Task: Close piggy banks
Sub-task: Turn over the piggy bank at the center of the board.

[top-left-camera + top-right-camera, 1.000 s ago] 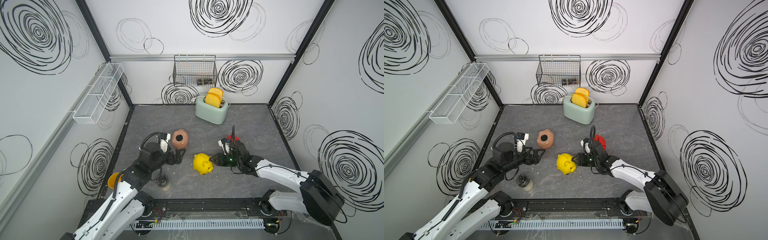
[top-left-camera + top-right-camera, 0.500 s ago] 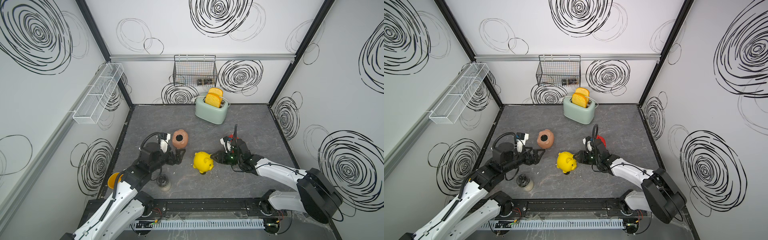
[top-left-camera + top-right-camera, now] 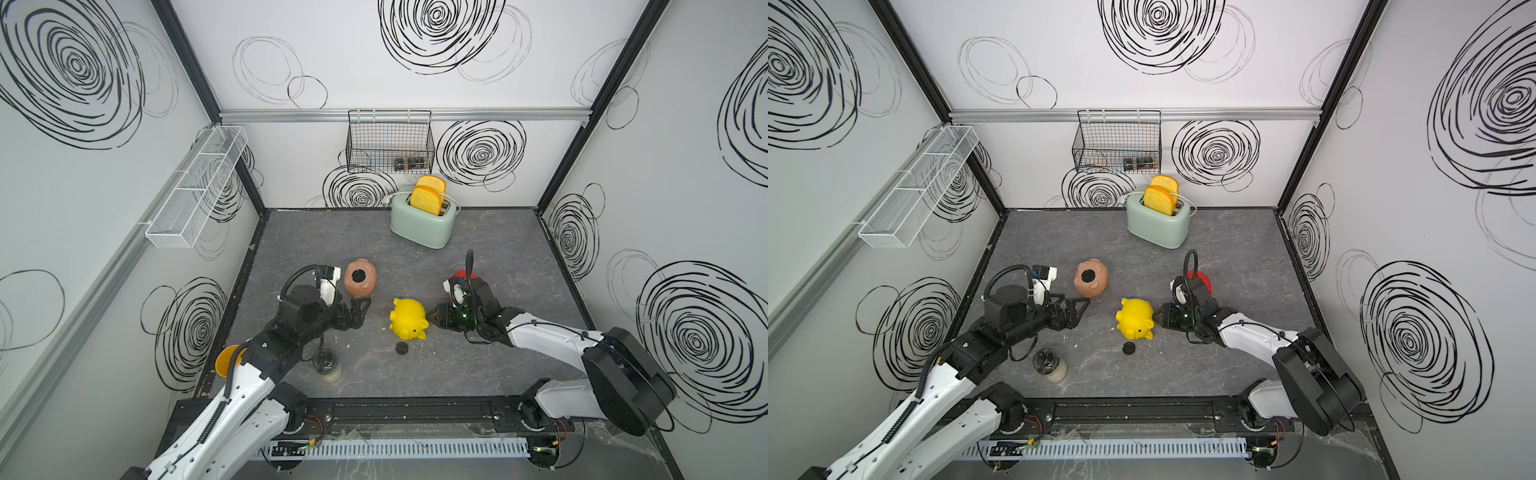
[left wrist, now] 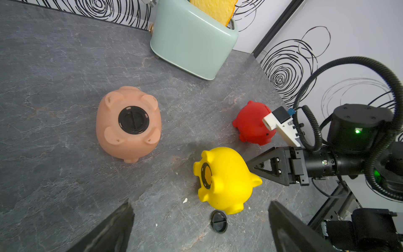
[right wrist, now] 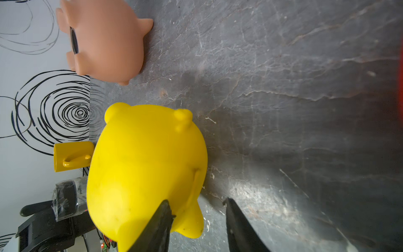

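Right now the yellow pig lies on its side mid-table, its open belly hole facing left. Its black plug lies flat just near of it. The pink pig, far-left of it, is belly-up with its plug fitted. The red pig sits to the far right, close behind the right arm.

The right gripper has its jaws partly apart, one finger against the yellow pig's back and an ear loose between them, so it is not clamped. The left gripper hovers spread wide, left of the yellow pig.

The pig is round, so a one-sided push could roll it onto the plug or turn the hole away. The thin plug may also skid when pinched.

A second ago the right gripper was already touching the pig, which has since turned and shifted off the plug; the left arm has not moved
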`<act>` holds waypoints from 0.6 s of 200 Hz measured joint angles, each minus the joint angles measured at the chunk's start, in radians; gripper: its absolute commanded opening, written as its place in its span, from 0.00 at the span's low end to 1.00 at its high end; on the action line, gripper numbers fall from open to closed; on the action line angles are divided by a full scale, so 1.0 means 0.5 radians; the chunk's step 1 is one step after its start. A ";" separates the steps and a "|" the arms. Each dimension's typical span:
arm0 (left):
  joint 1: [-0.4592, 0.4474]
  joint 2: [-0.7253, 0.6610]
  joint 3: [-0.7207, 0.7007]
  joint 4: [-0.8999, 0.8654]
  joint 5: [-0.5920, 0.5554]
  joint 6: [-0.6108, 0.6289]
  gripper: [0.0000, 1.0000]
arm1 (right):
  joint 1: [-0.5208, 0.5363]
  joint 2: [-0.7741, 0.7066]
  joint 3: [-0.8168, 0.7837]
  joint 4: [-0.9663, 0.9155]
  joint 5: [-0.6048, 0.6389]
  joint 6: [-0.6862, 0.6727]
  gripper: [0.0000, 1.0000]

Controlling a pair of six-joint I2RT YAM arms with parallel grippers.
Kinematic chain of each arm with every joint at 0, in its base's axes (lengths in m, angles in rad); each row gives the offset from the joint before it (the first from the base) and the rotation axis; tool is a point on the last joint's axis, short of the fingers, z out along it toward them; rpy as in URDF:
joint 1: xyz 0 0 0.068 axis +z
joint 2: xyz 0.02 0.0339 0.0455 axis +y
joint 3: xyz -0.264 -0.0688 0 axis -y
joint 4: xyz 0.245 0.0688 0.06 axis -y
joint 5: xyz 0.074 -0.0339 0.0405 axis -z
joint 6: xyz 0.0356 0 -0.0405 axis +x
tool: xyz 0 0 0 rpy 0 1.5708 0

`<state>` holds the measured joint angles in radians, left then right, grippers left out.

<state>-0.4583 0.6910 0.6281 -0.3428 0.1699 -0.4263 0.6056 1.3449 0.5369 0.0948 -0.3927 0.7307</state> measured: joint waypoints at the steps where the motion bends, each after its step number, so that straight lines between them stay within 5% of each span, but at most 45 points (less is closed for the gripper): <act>1: 0.000 0.000 0.000 0.000 0.000 0.000 0.99 | 0.000 0.000 0.000 -0.001 0.000 0.000 0.44; 120: 0.000 -0.001 0.000 0.000 0.000 0.000 0.99 | -0.002 0.053 0.027 -0.029 0.008 -0.023 0.44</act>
<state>-0.4583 0.6907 0.6281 -0.3428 0.1699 -0.4263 0.6048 1.3716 0.5503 0.0803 -0.3885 0.7193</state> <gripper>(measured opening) 0.990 0.445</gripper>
